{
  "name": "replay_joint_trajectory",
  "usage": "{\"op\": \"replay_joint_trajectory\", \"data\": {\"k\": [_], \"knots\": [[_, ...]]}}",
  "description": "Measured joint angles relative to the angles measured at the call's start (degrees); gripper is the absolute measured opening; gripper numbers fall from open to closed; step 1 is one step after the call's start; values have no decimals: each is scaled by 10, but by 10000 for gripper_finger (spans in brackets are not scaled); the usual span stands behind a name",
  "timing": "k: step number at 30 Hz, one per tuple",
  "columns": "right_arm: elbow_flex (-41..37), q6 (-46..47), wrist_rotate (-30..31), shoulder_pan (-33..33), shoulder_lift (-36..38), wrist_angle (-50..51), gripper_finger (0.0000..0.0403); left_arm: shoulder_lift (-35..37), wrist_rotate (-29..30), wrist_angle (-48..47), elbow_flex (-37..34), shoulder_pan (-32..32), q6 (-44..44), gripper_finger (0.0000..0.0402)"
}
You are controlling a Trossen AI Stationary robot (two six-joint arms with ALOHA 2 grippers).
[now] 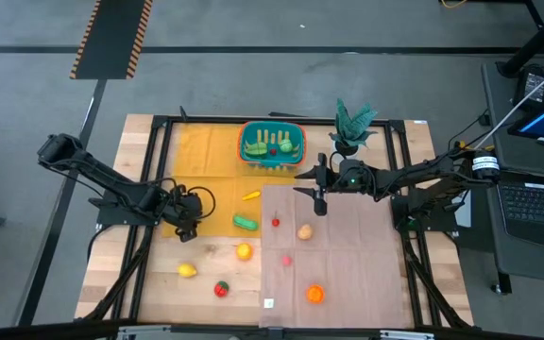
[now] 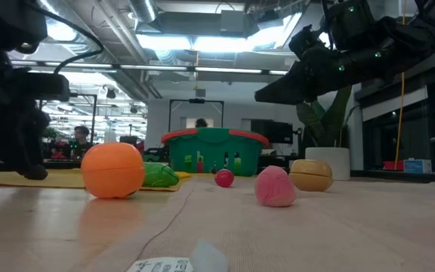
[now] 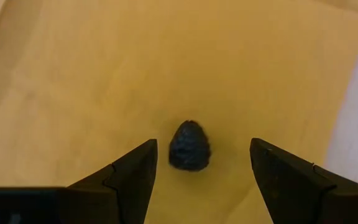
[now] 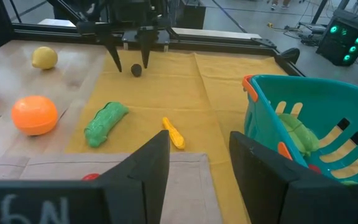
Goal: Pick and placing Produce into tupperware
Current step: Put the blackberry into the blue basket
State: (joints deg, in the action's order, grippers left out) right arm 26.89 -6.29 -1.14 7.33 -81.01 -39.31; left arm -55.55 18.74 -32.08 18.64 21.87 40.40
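My left gripper (image 3: 204,147) (image 1: 185,228) hangs open over the yellow cloth (image 1: 201,161). Its fingers stand on either side of a small dark berry (image 3: 189,146) that lies on the cloth, without touching it. My right gripper (image 4: 199,155) (image 1: 320,202) is open and empty above the brown cloth, near the teal basket (image 1: 272,144) (image 4: 309,118), which holds green pieces and a small red one. Loose produce lies about: a yellow-orange carrot (image 1: 250,195), a green cucumber (image 1: 245,223), a small red ball (image 1: 276,222), a tan potato (image 1: 304,231), oranges (image 1: 244,251) (image 1: 314,294), a lemon (image 1: 187,270).
A potted green plant (image 1: 351,125) stands right of the basket at the table's far edge. A brown cloth (image 1: 333,255) covers the table's right half. A red and green piece (image 1: 221,289) and a pink piece (image 1: 286,260) lie toward the near edge. A dark frame rims the table.
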Motion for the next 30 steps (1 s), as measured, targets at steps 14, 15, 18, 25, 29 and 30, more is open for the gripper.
{"op": "replay_joint_trajectory", "data": {"k": [14,15,18,25,29,30], "knots": [[0,0,0,0,0,0,169,0,0,1,-6,-28,1,229],[0,0,0,0,0,0,169,0,-3,0,-6,-32,0,222],[0,0,0,0,0,0,169,0,-28,-3,-6,-42,0,201],[0,0,0,0,0,0,169,0,-40,-4,-6,-54,0,169],[0,0,0,0,0,0,169,0,-40,-4,-6,-59,0,153],[0,0,0,0,0,0,169,0,-40,-4,-6,-59,0,149]]}}
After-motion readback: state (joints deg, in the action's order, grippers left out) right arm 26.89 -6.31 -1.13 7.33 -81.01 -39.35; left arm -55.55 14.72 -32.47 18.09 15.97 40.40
